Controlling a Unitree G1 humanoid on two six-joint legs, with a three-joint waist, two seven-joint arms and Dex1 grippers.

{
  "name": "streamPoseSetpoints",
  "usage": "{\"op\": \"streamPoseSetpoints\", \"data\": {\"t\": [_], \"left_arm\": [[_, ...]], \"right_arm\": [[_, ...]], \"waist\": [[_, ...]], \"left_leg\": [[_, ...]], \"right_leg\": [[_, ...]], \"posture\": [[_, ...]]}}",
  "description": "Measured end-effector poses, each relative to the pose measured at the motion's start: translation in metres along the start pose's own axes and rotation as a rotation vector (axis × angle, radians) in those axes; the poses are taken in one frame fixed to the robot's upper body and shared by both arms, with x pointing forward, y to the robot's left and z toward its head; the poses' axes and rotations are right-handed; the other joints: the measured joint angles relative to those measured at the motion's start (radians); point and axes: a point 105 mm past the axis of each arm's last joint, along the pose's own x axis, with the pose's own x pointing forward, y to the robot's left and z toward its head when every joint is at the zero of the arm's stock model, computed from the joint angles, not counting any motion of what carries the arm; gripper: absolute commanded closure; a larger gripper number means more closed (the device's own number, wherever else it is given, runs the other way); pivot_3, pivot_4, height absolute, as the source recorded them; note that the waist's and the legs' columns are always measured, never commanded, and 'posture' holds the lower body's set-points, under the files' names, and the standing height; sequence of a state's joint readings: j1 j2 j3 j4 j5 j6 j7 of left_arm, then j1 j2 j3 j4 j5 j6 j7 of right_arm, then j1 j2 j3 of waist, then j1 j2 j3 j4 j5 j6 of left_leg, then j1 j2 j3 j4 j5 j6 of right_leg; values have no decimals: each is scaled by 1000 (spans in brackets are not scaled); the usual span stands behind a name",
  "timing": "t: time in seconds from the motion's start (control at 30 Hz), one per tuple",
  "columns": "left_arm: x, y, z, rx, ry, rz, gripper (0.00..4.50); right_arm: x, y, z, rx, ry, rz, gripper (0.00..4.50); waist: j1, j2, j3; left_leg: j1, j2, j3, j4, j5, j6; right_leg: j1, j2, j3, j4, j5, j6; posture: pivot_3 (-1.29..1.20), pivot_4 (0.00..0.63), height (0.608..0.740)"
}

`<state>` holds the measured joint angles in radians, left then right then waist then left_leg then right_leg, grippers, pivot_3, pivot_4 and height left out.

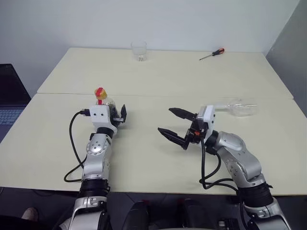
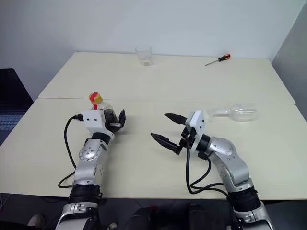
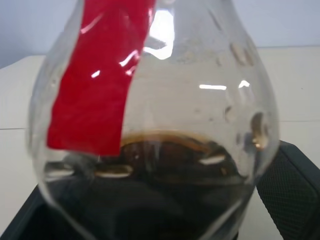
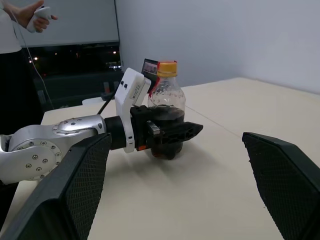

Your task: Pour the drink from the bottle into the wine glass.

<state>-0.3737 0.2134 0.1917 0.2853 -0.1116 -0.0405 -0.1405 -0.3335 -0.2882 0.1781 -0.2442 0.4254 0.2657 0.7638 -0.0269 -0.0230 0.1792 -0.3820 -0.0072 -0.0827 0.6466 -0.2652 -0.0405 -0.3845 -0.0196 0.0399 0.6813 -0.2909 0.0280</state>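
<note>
Clear round-bellied plastic bottle (image 4: pixel 165 107) sits between the wide-spread left hand (image 4: pixel 167 134); right hand (image 1: pixel 176 125) gapes empty.

arms (image 1: pixel 98 153): silver, black joints | wrists: white blocks | fingers (image 1: pixel 178 113): 2 black each | cables (image 1: pixel 72 143): black

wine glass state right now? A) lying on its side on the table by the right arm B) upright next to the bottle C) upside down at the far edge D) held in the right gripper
A: the wine glass lies on its side on the table, beyond the right gripper, whose jaws are open and empty.
</note>
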Motion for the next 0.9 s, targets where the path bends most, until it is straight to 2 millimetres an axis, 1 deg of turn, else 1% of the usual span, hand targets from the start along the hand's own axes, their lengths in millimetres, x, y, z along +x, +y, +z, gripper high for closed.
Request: {"op": "streamPoseSetpoints", "data": {"t": [0.1, 0.13, 0.2, 0.3, 0.37, 0.47, 0.9], "left_arm": [[0, 1, 1, 2, -11, 1, 0], [0, 1, 2, 2, -13, 1, 421], [0, 3, 3, -1, -23, 5, 932], [-1, 4, 4, -2, -28, 7, 1881], [-1, 4, 4, -3, -28, 6, 2261], [-1, 4, 4, -3, -28, 7, 2435], [1, 1, 7, -16, -35, -23, 2650]], "right_arm": [[0, -2, -3, 1, 10, -7, 22], [0, -2, -3, 1, 10, -7, 0], [0, -2, -3, 0, 10, -7, 0], [0, -2, -3, -1, 9, -7, 0], [0, -2, -3, 0, 7, -6, 0], [0, -2, -3, 2, 7, -6, 0], [-1, -6, -1, -11, 11, -16, 0]], "waist": [[0, 0, 0], [0, 0, 0], [0, 0, 0], [0, 0, 0], [0, 0, 0], [0, 0, 0], [0, 0, 0]], "left_leg": [[0, 0, 0, 0, 0, 0], [0, 0, 0, 0, 0, 0], [0, 0, 0, 0, 0, 0], [0, 0, 0, 0, 0, 0], [0, 0, 0, 0, 0, 0], [0, 0, 0, 0, 0, 0], [-1, 0, 0, 0, 0, 0]], "right_leg": [[0, 0, 0, 0, 0, 0], [0, 0, 0, 0, 0, 0], [0, 0, 0, 0, 0, 0], [0, 0, 0, 0, 0, 0], [0, 0, 0, 0, 0, 0], [-1, 0, 0, 0, 0, 0], [-1, 0, 0, 0, 0, 0]], "posture": [[0, 150, 740], [0, 150, 740], [0, 150, 740], [0, 150, 740], [0, 150, 740], [0, 150, 740], [0, 150, 740]]}}
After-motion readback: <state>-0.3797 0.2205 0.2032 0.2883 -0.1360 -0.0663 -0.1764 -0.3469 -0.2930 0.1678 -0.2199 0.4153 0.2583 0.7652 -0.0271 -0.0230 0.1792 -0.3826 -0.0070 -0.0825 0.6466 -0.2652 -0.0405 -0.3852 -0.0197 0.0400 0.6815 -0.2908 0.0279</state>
